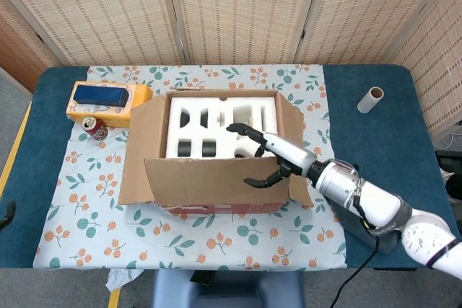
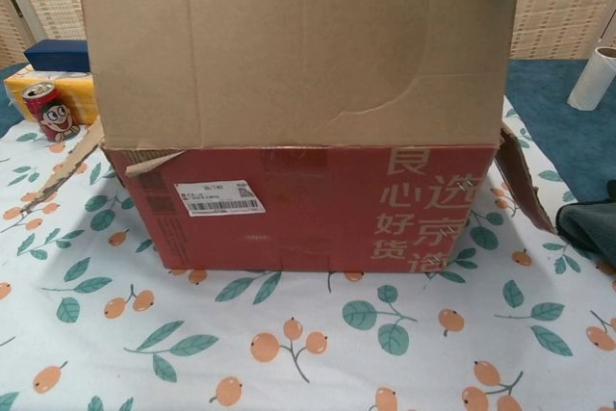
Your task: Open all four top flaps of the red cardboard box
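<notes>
The red cardboard box [image 2: 298, 204] stands mid-table on the patterned cloth. Its front flap [image 1: 206, 178] [image 2: 298, 40] stands nearly upright and fills the upper chest view. The left flap [image 1: 141, 149] and right flap [image 1: 297, 185] are folded outward. White foam packing [image 1: 202, 124] shows inside. My right hand [image 1: 261, 158] is at the front flap's upper edge near its right end. Its fingers spread over the foam and the thumb shows in front of the flap. The chest view hides this hand behind the flap. Only a fingertip of my left hand shows, at the head view's left edge.
A yellow box with a blue pack on top [image 1: 108, 99] and a drinks can [image 1: 94, 127] [image 2: 46, 113] sit left of the box. A cardboard tube [image 1: 372, 99] [image 2: 591, 79] stands at the far right. A dark cloth [image 1: 364, 225] lies under my right forearm.
</notes>
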